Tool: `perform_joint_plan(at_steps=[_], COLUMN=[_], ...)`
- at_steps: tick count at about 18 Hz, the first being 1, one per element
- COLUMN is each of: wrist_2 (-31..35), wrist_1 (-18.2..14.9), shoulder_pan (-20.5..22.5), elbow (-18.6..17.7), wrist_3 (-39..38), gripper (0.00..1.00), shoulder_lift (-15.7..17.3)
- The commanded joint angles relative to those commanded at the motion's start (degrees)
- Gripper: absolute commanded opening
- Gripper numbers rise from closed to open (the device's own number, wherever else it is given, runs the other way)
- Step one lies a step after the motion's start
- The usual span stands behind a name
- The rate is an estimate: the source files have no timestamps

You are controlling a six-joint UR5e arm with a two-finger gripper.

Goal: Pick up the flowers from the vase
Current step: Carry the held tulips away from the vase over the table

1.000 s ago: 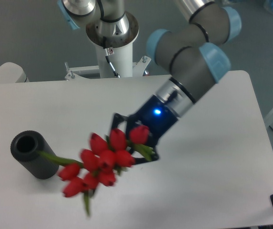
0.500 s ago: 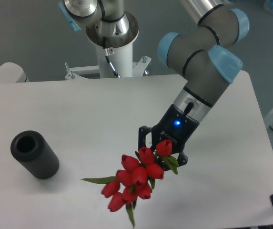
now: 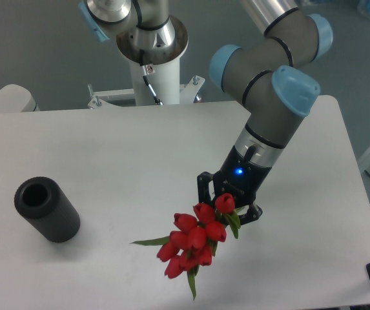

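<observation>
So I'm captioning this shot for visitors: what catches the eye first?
The red flowers, a bright bunch held in the gripper above the table's middle-right. Next, the grey arm with blue joint caps reaching down to them, and the empty black vase standing alone at the left.

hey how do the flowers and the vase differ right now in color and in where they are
The flowers are bright red with green leaves; the vase is matte black. The flowers hang in the gripper right of the table's middle, while the vase sits alone near the left edge, its hole empty. The flowers look bigger than the vase.
</observation>
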Motion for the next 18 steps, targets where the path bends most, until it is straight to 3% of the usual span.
perform_joint_plan(at_steps=[3,8,12,18], wrist_2=[0.8,11.4,16.6,29.1], wrist_1=[-0.2,-1.9,-6.5,-7.4], shoulder_pan=[-0.1,-2.4,-4.0,-8.4], elbow=[-0.4,1.6,6.1,7.3], wrist_3=[0.4,0.4,0.6,2.9], gripper=[0.20,0.19,0.19,0.17], shoulder_lift=[-0.7,-2.0,-4.0,-6.0])
